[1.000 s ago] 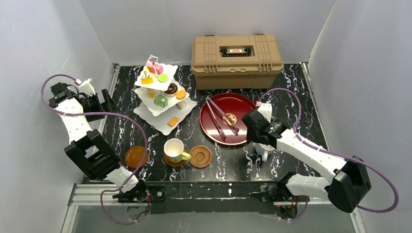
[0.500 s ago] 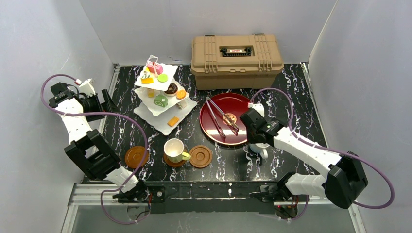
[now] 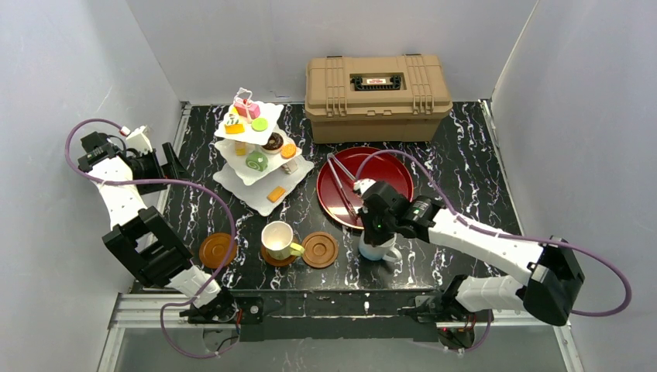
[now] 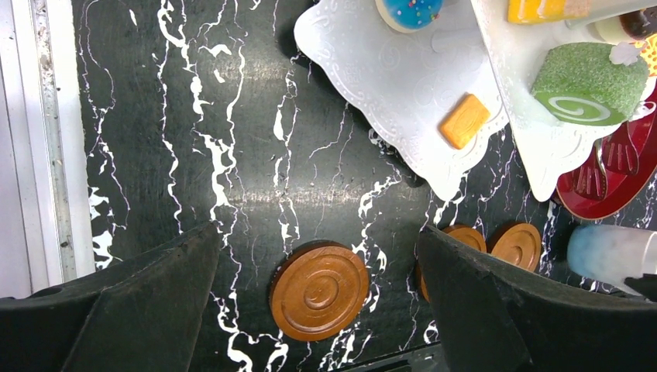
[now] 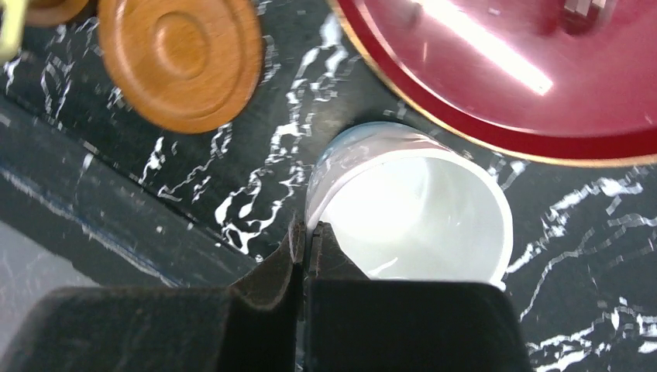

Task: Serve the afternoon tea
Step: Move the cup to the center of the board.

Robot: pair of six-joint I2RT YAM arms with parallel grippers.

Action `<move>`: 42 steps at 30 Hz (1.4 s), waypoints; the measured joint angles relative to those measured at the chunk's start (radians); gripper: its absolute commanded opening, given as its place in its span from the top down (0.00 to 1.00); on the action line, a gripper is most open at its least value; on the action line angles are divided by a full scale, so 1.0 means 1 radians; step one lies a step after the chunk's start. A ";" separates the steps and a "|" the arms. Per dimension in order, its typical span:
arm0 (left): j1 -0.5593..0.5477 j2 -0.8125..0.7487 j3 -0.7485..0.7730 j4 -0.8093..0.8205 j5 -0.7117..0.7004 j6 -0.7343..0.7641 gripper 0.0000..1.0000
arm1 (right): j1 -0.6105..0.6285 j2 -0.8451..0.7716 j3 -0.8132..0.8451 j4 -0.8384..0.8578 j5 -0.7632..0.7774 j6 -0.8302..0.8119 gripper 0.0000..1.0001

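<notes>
Label (image 3: 377, 80) on case (image 3: 341, 108) illegible; white mug (image 5: 411, 209) with light-blue lower part, rim pinched in closed right tool (image 5: 307, 232); left tool (image 4: 316, 240) wide, empty.

White mug (image 3: 377, 249), seemingly upright, right of bare coaster (image 3: 319, 249); cream-yellow mug (image 3: 276, 238) on another; pastries (image 3: 256, 161) on stand (image 3: 235, 184).

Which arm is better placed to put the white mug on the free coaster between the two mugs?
Right. The right arm has its jaws shut on the rim of the white mug, which is near that free coaster. The left arm is far at the left edge, jaws open and empty.
</notes>
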 measured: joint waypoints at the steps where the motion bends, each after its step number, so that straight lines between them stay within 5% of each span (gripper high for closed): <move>1: 0.000 0.000 0.000 -0.002 0.000 0.000 0.02 | 0.013 0.013 0.007 0.008 -0.020 -0.017 0.96; 5: 0.000 0.000 0.000 -0.005 0.000 0.000 0.02 | 0.046 0.065 0.032 0.032 -0.072 -0.096 0.80; 8: 0.000 0.000 0.000 -0.011 0.000 0.000 0.02 | 0.047 0.085 0.035 0.036 -0.111 -0.135 0.52; 18: 0.000 0.000 0.000 -0.021 0.002 0.000 0.02 | 0.056 0.042 0.051 0.024 -0.090 -0.171 0.02; 24: 0.000 0.000 0.006 -0.027 0.003 0.000 0.02 | 0.055 -0.137 0.092 0.006 0.023 -0.145 0.02; 31: 0.000 0.000 0.038 -0.039 0.016 -0.004 0.02 | 0.045 -0.131 0.014 -0.061 0.117 -0.050 0.02; 42: 0.000 0.000 0.073 -0.056 0.019 -0.002 0.02 | 0.026 -0.233 -0.117 -0.039 0.081 0.018 0.02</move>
